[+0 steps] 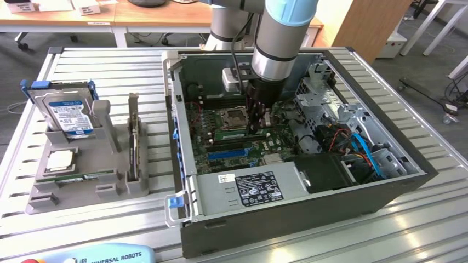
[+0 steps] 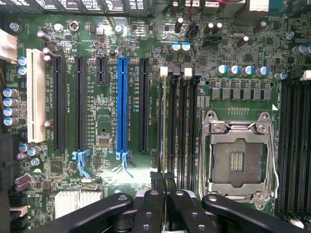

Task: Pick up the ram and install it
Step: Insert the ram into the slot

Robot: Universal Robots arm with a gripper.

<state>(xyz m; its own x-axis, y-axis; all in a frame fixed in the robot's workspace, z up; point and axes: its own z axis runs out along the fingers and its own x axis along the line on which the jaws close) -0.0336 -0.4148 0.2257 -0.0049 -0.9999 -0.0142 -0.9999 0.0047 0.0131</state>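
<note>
So, as far as I can make out, the ram (image 1: 232, 133), a long thin green circuit-board stick with a pale label, is standing on edge at the black memory slots (image 2: 183, 121) on the near side of the square metal CPU socket (image 1: 234, 116), inside the open black computer case (image 1: 292, 219). The arm's black two-finger gripper (image 1: 256, 125) is down at the end of the stick towards the exterior view's right, fingers (image 2: 150, 206) drawn together. Whether a sliver of board is pinched between them or they're just resting on top, I can't tell. Handling-wise I'd call it feather-light and stiff but easy to hurt. It'll crack if twisted, and the chips and contact edge don't like squeezing, so I'd grab the bare top edge or the short ends, square to the slot. The exterior view gives you the grey plastic parts rack (image 1: 44, 203) well off to its left, holding a boxy hard drive with a blue-white label (image 1: 69, 112), a silver square CPU chip (image 1: 60, 159) and a dark card standing upright (image 1: 133, 137). The wrist view gives the close stuff: white end latches (image 2: 187, 72) on the slots and a long blue expansion slot (image 2: 122, 104) beside them.
</note>
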